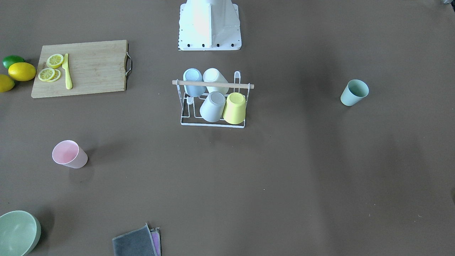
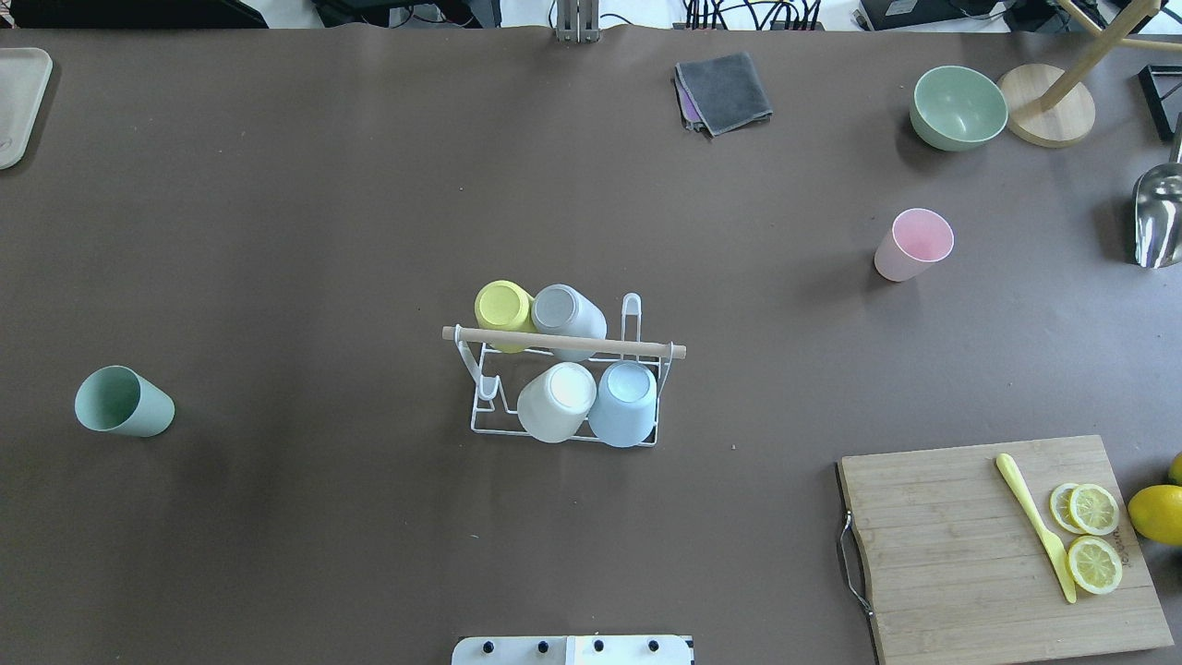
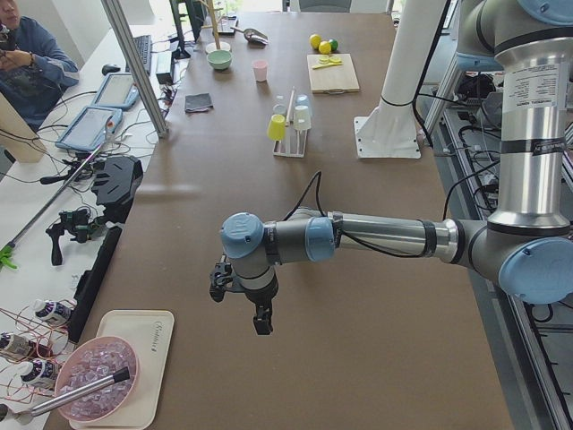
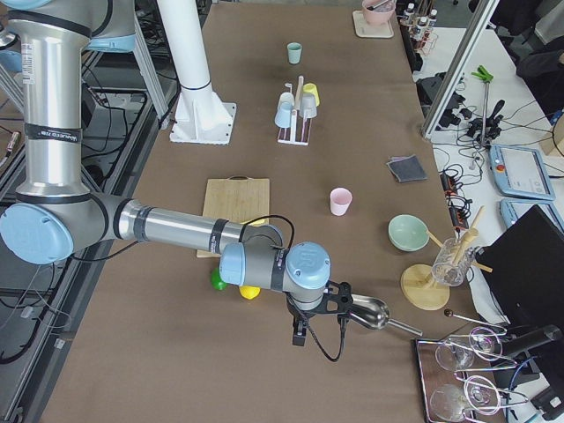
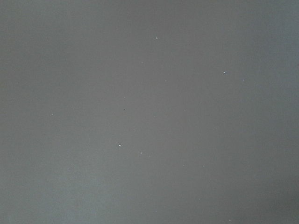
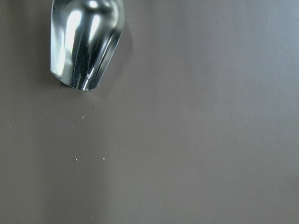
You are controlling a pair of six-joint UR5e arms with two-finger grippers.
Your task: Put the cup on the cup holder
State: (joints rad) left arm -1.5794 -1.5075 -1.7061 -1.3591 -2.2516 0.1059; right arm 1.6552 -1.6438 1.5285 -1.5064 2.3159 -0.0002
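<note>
Four cups (image 2: 557, 401) sit upturned on the cup holder (image 2: 563, 344), centred on the brown worktop (image 2: 323, 231); green cup (image 2: 123, 401) and pink cup (image 2: 912, 244) stand well off either side. Left pincer (image 3: 240, 309), right pincer (image 4: 319, 326): spread or pressed together, I cannot tell.

Soft, diffuse light fills every view; the table (image 1: 284, 177) shows faint, broad shadow bands and a weak smudge beside the pink cup (image 1: 69, 154). The robot base (image 1: 209, 25) is blown out, the metal scoop (image 6: 86, 42) glares in streaks, and the left wrist view is flat grey, darker at its corners.
</note>
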